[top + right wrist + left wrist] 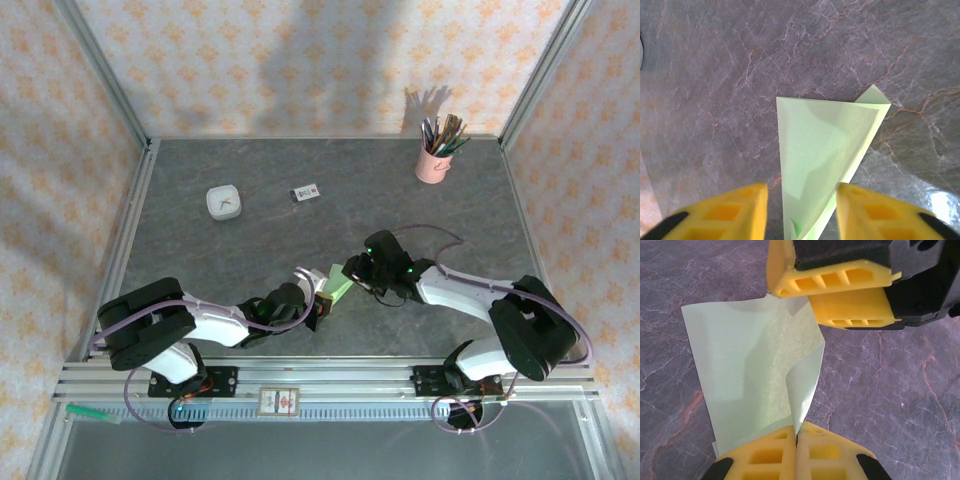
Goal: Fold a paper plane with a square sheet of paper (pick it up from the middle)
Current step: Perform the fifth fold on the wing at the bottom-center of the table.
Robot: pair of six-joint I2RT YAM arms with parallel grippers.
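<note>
Looking at the grey marble table [450, 200], front middle: the pale green paper sheet [755, 380], partly folded over itself, caught from one side. Left gripper [796, 440] is pinched tight on one edge of it. Right gripper [801, 194] is partway open, yellow fingers [735, 210] straddling the opposite end, not clamping it.

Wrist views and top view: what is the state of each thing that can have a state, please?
square sheet of paper: partly folded, layers overlapping, not yet a plane.
left gripper: shut on the paper's edge.
right gripper: open, jaws either side of the paper.
pink pencil cup: upright, full.
white clock: face up.
</note>
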